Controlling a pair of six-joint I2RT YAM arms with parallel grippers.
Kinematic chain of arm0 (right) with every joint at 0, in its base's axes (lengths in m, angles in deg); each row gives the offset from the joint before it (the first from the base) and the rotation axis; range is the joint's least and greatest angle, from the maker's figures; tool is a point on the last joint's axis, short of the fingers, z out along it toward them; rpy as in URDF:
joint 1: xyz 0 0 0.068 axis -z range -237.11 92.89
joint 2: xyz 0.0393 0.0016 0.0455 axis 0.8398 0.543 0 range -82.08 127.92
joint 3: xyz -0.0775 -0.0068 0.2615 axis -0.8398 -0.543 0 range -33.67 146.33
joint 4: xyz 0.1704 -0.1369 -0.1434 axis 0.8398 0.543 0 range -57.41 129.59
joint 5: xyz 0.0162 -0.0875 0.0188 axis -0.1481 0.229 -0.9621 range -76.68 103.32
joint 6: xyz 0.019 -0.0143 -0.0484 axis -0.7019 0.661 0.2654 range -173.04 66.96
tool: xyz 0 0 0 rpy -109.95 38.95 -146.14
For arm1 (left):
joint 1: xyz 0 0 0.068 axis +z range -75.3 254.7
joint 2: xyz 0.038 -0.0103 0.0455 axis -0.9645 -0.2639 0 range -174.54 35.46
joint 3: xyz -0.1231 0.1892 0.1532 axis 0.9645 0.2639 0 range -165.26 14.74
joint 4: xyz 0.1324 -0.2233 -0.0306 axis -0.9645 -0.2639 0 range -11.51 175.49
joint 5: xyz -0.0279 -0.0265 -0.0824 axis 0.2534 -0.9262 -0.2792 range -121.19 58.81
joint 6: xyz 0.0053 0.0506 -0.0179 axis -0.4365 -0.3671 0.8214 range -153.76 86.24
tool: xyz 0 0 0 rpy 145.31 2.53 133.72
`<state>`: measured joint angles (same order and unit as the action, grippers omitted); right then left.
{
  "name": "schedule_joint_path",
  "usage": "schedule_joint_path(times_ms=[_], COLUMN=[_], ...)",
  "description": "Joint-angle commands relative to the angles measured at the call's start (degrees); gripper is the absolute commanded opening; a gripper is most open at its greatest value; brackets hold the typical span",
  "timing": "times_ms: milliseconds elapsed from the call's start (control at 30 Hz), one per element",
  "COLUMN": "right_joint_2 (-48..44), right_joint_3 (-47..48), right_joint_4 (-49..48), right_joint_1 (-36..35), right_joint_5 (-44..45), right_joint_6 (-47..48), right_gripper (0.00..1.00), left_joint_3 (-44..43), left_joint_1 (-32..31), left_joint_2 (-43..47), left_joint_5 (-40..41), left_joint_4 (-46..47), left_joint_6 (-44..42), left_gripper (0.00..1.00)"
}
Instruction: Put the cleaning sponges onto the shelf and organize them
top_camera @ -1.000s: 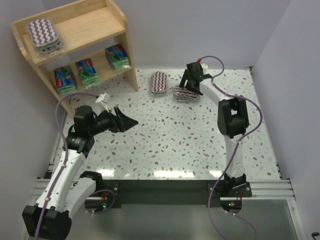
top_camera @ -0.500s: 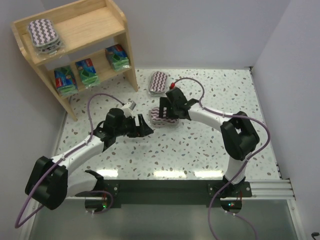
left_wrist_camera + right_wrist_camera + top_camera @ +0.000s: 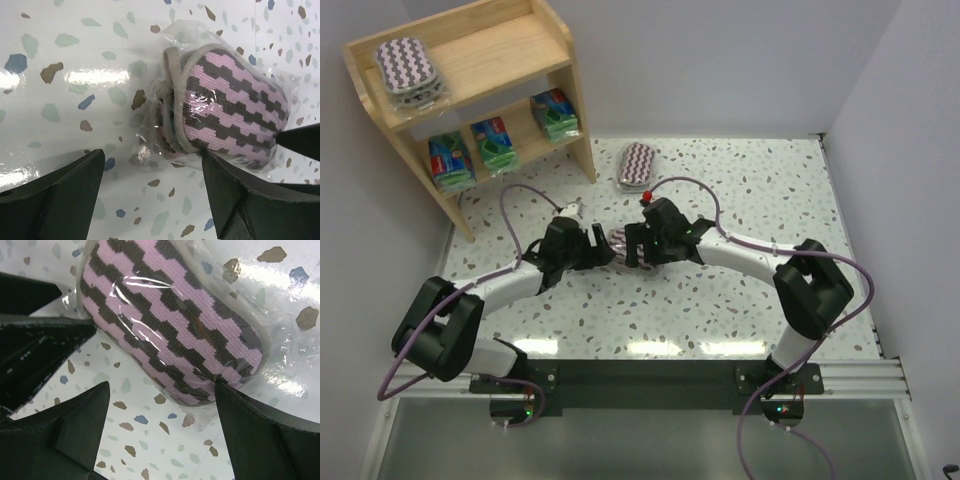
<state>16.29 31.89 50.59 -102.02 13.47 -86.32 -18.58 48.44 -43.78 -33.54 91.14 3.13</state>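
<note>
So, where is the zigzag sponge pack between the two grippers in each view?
Top external: zigzag pack at centre, slightly left.
Left wrist: right half.
Right wrist: upper centre.
Shared landmark: the speckled table under it.

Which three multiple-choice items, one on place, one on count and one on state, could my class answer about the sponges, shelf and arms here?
1. Where on the shelf does its one zigzag pack lie?
A. top board
B. lowest tier
C. hanging off a side panel

2. How many green-blue packs sit in the shelf?
A. one
B. three
C. five

3. How do the jaws of the left gripper stand?
A. shut tight
B. wide apart
C. clamped on a red-labelled pack

Answers:
1. A, it lies at the top board's left end.
2. B, three sit side by side on the tier under the top board.
3. B, the left wrist view shows both fingers far apart.
</note>
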Motion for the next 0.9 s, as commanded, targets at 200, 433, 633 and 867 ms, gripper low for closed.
schedule_joint_path(times_ms=[200,433,633,867], right_joint_2=[-3.71,-9.86,-12.76,-17.77], right_joint_3=[-2.37,-1.93,-0.17,-1.48], right_joint_4=[5.02,8.54,12.85,16.63], right_joint_1=[-0.01,-0.01,0.08,0.26], right_joint_5=[-3.92,-3.04,-1.11,1.52], right_joint_6=[5.85,7.52,8.40,7.35], right_gripper=[0.89,0.91,0.92,0.94], left_joint_3=[-2.61,-7.81,-17.46,-23.63], left_joint_1=[0.07,0.42,0.42,0.42], left_joint_2=[1.81,-0.12,-12.06,-18.93], left_joint_5=[-1.60,-2.40,-8.44,-10.67], left_joint_4=[12.02,10.43,4.65,-4.41], left_joint_6=[-2.78,-7.25,-14.46,-21.23], left_gripper=[0.83,0.83,0.76,0.70])
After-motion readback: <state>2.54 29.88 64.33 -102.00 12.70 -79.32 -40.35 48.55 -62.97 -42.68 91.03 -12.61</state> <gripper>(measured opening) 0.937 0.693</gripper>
